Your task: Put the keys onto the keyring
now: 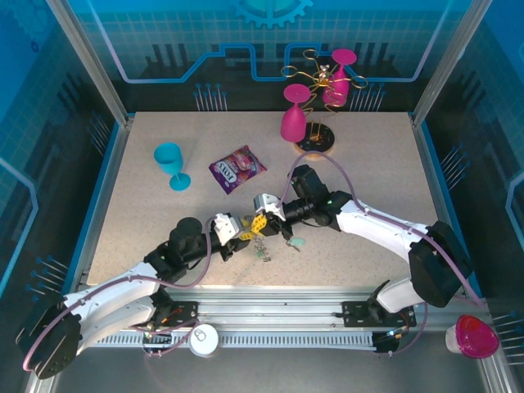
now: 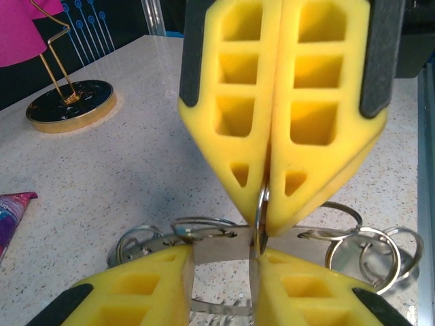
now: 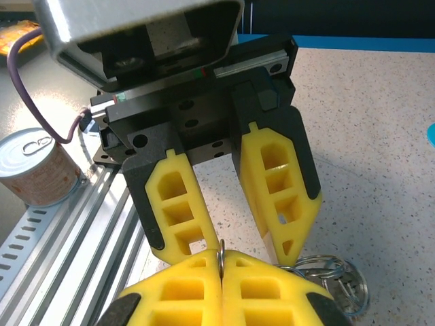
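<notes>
Keyring (image 2: pixel 260 216) is pinched edge-on in the right gripper (image 3: pixel 221 257) at the table's (image 2: pixel 136 156) near middle; left gripper (image 2: pixel 224 255), jaws parted, straddles it. Best keep it steady while threading a key (image 1: pixel 297 242) onto a loop (image 2: pixel 370 255)

Top camera high at near side, looking down on table (image 1: pixel 368 164), wrist cameras close, facing each other over keyring (image 2: pixel 260 214)

Keyring (image 2: pixel 204 222) — partly hidden, bottom cropped

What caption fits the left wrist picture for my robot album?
Right gripper shut on the keyring, its small wire loops spread over the speckled table.
</notes>
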Controlling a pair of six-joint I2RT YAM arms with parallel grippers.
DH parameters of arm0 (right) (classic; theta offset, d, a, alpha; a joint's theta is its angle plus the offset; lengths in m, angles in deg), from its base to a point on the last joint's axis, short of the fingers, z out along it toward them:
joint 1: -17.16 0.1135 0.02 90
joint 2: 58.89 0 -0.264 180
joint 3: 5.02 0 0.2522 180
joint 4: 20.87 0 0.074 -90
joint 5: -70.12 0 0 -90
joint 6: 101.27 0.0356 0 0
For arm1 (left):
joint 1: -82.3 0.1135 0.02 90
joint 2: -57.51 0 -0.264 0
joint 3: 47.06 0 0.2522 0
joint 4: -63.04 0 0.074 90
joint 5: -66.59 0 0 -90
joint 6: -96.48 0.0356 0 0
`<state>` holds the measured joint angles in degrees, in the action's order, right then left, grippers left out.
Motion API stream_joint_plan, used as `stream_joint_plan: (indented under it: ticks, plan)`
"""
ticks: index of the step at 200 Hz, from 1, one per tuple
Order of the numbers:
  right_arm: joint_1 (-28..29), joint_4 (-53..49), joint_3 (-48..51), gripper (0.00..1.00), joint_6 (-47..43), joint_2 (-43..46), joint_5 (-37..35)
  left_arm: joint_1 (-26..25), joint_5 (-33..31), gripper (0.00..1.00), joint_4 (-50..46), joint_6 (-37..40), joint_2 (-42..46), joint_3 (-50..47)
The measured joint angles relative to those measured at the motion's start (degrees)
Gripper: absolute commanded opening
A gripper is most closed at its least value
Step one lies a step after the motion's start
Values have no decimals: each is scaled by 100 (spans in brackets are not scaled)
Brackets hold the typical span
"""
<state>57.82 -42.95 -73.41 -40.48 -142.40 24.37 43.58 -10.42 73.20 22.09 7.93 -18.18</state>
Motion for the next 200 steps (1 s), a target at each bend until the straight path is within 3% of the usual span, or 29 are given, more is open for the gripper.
stream_joint_plan:
  ticks: [141,200]
  plan:
    - [107,-177,0,0,-238,-195,-271,0,297,21,208,111,-103,-181]
    - [133,-208,0,0,-302,-203,-337,0,428,2,212,144,-105,-221]
